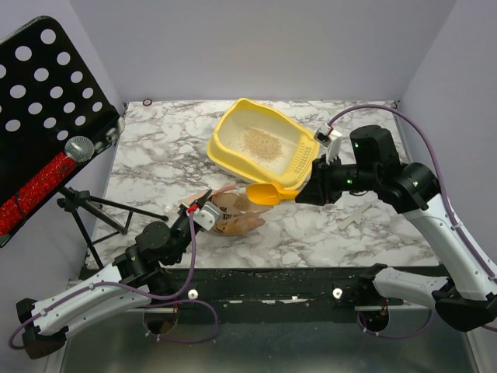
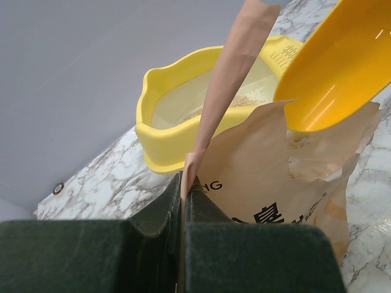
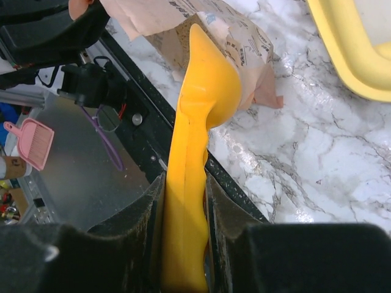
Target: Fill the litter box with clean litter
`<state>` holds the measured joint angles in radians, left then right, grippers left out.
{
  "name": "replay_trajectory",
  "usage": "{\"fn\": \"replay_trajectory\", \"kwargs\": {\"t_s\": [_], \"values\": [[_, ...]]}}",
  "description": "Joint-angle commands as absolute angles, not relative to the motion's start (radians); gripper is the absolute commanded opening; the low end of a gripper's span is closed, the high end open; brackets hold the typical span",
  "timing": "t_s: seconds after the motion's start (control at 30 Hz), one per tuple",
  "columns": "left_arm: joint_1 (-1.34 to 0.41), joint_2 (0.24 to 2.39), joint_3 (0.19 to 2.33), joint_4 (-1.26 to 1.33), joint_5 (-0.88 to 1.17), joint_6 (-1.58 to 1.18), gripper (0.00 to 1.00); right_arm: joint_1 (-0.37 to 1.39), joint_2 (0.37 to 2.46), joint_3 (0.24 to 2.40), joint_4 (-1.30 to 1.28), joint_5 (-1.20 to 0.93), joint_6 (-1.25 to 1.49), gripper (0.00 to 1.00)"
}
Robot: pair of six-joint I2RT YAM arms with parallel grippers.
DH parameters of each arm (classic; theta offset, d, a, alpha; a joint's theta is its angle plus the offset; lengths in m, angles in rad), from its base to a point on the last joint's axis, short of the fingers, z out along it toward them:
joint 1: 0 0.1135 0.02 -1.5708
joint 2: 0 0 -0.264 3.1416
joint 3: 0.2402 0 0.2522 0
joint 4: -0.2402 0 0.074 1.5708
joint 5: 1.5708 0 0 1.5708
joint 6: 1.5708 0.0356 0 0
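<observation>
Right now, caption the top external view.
The left end effector pinches the paper bag, right end effector holds the scoop over it; some litter lies in the litter box.

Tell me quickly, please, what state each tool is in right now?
Left tool: closed on the paper bag.
Right tool: closed on the scoop.

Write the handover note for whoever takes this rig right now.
Left gripper: shut on the top edge of the bag, which sits near the front of the table.
Right gripper: shut on the handle of the scoop. The scoop's bowl is at the bag's mouth and looks empty.
Litter box: behind the bag and apart from it.
Done: a small heap of litter lies mid-box, with most of the floor bare.
Left: probably many more scoops from bag to box.
</observation>
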<state>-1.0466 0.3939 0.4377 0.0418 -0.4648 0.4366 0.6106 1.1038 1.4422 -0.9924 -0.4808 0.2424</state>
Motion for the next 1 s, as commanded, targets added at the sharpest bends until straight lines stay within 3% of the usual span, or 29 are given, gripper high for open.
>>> {"fn": "replay_trajectory", "kwargs": {"t_s": [0.0, 0.47, 0.97], "values": [[-1.048, 0.377, 0.511, 0.179, -0.5, 0.442, 0.0, 0.624, 1.114, 1.408, -0.937, -0.514, 0.238, 0.0], [-1.048, 0.377, 0.502, 0.189, -0.471, 0.449, 0.0, 0.661, 1.258, 1.331, -0.824, -0.564, 0.275, 0.0], [-1.048, 0.402, 0.518, 0.167, -0.468, 0.44, 0.0, 0.664, 1.554, 1.479, -0.996, -0.469, 0.354, 0.0]]}}
